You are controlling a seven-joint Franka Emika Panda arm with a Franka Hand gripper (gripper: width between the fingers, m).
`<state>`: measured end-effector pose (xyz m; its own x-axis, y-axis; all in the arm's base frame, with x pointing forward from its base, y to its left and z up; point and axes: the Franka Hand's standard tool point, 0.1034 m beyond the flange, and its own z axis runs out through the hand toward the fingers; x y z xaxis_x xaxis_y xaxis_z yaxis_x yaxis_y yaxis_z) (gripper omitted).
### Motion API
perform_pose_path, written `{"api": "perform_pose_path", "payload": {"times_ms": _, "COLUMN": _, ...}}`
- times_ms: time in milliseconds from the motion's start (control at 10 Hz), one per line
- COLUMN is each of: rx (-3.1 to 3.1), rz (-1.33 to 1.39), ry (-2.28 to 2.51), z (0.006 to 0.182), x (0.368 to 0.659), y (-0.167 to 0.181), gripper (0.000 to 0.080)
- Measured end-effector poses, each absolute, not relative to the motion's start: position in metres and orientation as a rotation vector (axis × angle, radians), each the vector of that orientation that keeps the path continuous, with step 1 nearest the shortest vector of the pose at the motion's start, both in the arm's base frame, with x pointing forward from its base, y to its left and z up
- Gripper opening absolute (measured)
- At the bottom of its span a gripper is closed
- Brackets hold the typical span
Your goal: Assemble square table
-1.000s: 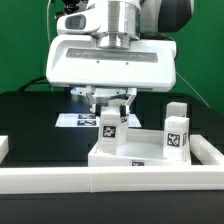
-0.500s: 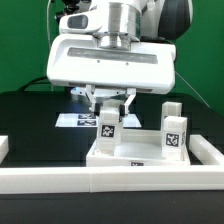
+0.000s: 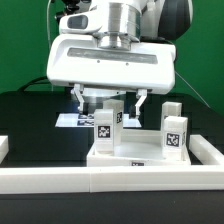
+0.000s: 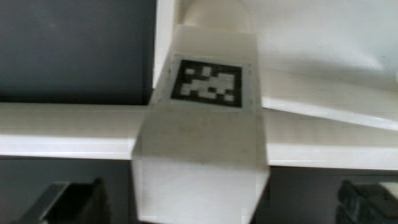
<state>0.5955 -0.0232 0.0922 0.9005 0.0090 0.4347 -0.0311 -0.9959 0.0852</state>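
The square table top lies white and flat at the front, with a small tag on its near edge. One leg peg stands upright on the top's left part, tag facing the camera. My gripper hangs right over it, its jaws spread wide on both sides and not touching it. In the wrist view the same leg peg fills the middle, with my gripper open and dark fingers far out at the edges. Two more leg pegs stand at the top's right side.
A long white rail runs across the front and up the exterior view's right side of the black board. The marker board lies behind the top on the left. A green wall stands behind.
The jaws were shut on the left leg peg and have now opened wide. The peg stays standing on the top.
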Motion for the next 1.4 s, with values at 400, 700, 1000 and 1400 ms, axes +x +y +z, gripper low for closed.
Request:
{"api": "perform_pose_path", "payload": {"times_ms": 400, "rx": 2.984, "rz": 0.669, "ry": -0.027, "z": 0.1, "x": 0.596, "y": -0.031, "gripper": 0.0649}}
{"api": "perform_pose_path", "payload": {"times_ms": 700, "rx": 3.004, "rz": 0.641, "ry": -0.036, "z": 0.102, "x": 0.597, "y": -0.031, "gripper": 0.0649}}
{"api": "perform_pose_path", "payload": {"times_ms": 1000, "rx": 3.089, "rz": 0.452, "ry": -0.051, "z": 0.092, "x": 0.591, "y": -0.026, "gripper": 0.0649}}
{"api": "perform_pose_path", "payload": {"times_ms": 1400, "rx": 3.188, "rz": 0.047, "ry": -0.037, "z": 0.086, "x": 0.586, "y": -0.023, "gripper": 0.0649}}
